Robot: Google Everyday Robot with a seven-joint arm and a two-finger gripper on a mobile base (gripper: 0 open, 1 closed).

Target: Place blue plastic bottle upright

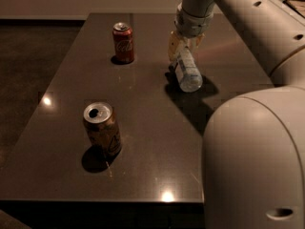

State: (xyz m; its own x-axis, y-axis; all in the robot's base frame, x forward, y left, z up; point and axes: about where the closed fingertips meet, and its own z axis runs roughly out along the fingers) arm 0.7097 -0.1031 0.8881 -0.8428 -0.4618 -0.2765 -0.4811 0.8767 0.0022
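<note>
Near left on the dark, polished worktop: a gold-brown can, metal, cylindrical, upright. Farther back, a red cola can, likewise upright. Right of both, on the far side: the blue plastic bottle, clear and bluish, tilted, neck end clasped in the claw, base at or just above the worktop, hard to tell which. Judged mid-step: tipping toward vertical. Calls next for squaring the base flat, then a gentle release. Light, slick plastic, apt to topple.
</note>
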